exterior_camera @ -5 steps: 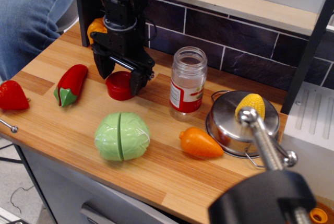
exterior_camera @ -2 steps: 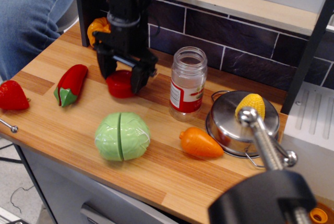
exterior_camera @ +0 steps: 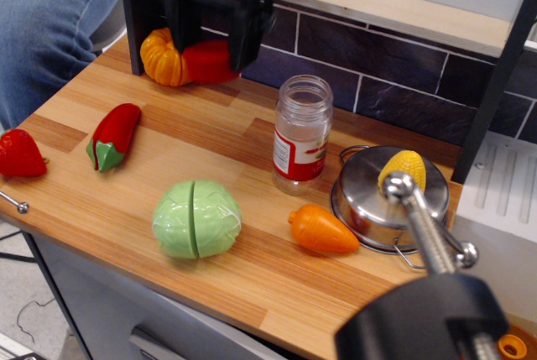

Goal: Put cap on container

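My gripper (exterior_camera: pixel 211 48) is raised above the back left of the wooden counter, shut on the small round red cap (exterior_camera: pixel 210 61), which hangs between its fingers well off the surface. The container (exterior_camera: pixel 301 132), a clear jar with an open threaded neck and a red-and-white label, stands upright on the counter to the right of and lower than the cap. The gripper is blurred by motion.
An orange toy pumpkin (exterior_camera: pixel 161 58) sits just left of the cap. A red pepper (exterior_camera: pixel 114 136), strawberry (exterior_camera: pixel 18 153), green cabbage (exterior_camera: pixel 196 218) and orange carrot (exterior_camera: pixel 322 230) lie on the counter. A steel pot (exterior_camera: pixel 376 206) with corn (exterior_camera: pixel 403 169) stands right of the jar.
The gripper has closed on the cap and lifted it from the counter, rising up and slightly right. The jar has not moved.
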Motion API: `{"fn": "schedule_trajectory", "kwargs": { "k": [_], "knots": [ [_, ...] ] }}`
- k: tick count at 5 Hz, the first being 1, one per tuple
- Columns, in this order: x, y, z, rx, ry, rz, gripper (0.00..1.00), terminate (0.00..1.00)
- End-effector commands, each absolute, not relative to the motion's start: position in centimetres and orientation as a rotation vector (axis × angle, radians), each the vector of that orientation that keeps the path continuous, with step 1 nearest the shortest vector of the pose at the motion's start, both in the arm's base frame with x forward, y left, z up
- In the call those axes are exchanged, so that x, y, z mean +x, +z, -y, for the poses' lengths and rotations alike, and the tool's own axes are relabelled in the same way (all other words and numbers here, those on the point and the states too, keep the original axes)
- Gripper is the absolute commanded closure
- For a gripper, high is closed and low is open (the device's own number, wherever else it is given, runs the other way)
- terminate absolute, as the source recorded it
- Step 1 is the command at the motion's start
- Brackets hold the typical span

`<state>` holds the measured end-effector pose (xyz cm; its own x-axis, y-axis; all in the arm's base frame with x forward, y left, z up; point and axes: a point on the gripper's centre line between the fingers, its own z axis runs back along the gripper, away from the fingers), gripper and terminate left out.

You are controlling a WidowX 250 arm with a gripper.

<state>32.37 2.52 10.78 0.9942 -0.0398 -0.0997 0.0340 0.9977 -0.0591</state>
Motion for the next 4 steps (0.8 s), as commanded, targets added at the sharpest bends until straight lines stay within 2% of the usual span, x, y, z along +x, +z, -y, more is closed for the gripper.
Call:
{"fn": "schedule_trajectory", "kwargs": {
  "k": [1, 2, 4],
  "knots": [
    [33.2, 15.9, 0.9, -0.139, -0.015, 0.045, 1.00, 0.00],
    [33.6, 15.8, 3.6, -0.154, 0.019, 0.076, 1.00, 0.00],
    [33.2, 14.1, 5.1, -0.119, 0.012, 0.076, 1.00, 0.00]
  ]
}}
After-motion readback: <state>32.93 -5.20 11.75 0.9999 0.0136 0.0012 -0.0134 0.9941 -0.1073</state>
